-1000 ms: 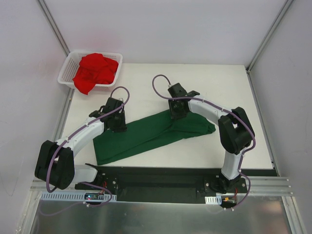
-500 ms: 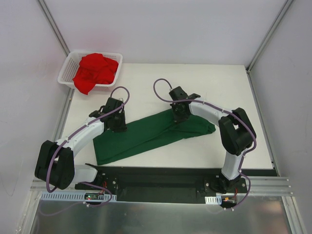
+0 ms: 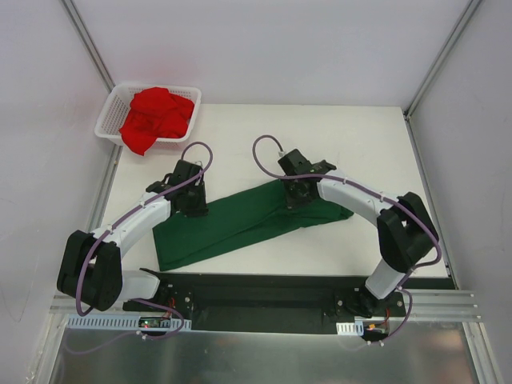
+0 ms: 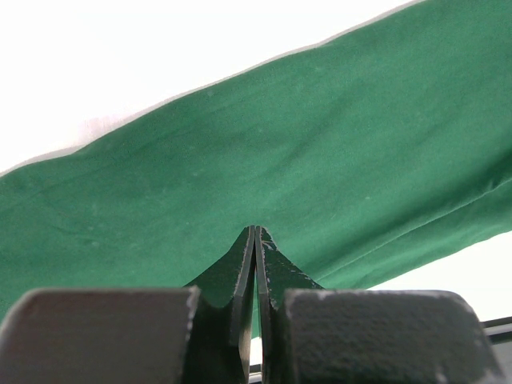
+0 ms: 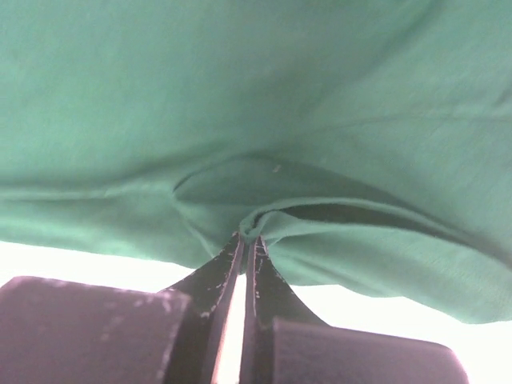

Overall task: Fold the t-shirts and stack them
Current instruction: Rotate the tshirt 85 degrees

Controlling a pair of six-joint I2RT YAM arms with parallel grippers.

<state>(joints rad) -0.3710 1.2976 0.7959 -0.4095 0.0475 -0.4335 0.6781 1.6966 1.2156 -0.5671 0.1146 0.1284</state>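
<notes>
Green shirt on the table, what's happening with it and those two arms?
Only the right arm is working the dark green t-shirt, which lies as a long narrow band across the white table. The left gripper and the right gripper are each shut, the right one pinching its cloth. The red t-shirt sits crumpled in the white mesh basket at the far left corner, untouched.

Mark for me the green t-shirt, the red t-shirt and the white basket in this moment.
green t-shirt (image 3: pixel 232 226), top external view, middle of the flat cloth.
red t-shirt (image 3: pixel 156 116), top external view, centre of the crumpled heap.
white basket (image 3: pixel 106 122), top external view, its left mesh wall.
</notes>
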